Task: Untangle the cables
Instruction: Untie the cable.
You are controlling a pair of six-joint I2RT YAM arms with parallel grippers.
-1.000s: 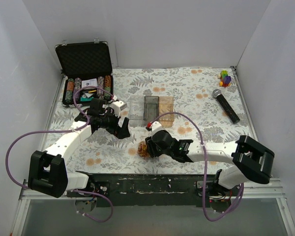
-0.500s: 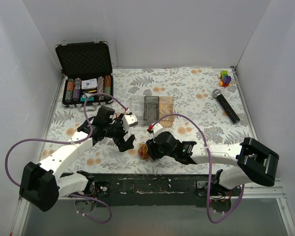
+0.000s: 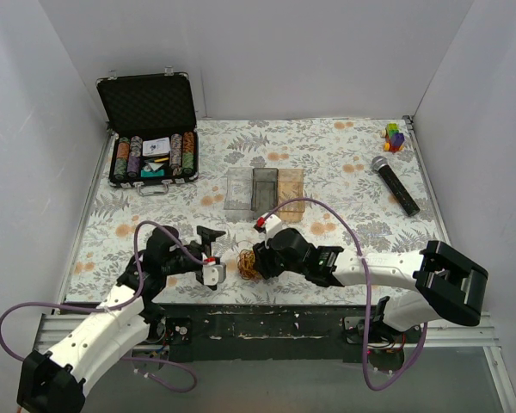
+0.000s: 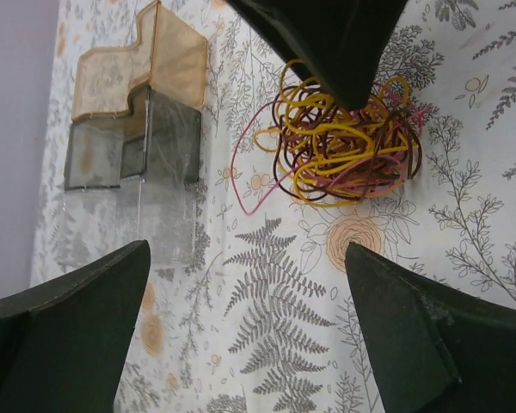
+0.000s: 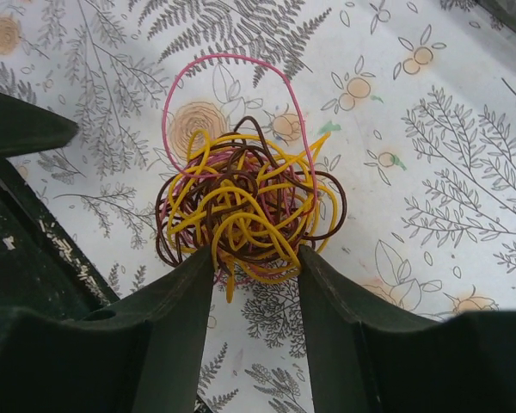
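The cables [image 3: 249, 263] are a small ball of thin yellow, pink and dark brown wires lying on the floral table near its front edge. My right gripper [image 3: 258, 258] is at the ball. In the right wrist view its fingertips [image 5: 202, 262] pinch the near lower edge of the cables [image 5: 245, 202], and a pink loop sticks out on the far side. My left gripper [image 3: 219, 255] is wide open and empty, a little left of the ball and pointing at it. In the left wrist view [image 4: 248, 249] the cables [image 4: 344, 146] lie ahead, apart from its fingers.
Clear and tinted plastic trays [image 3: 265, 191] stand just behind the cables and show in the left wrist view [image 4: 133, 129]. An open case of poker chips [image 3: 150, 159] is at the back left. A microphone [image 3: 394, 183] and a coloured toy [image 3: 395, 136] are at the back right.
My left arm has pulled back from near the case to the front edge, and its open gripper now faces the cables from the left. The right gripper stays at the ball.
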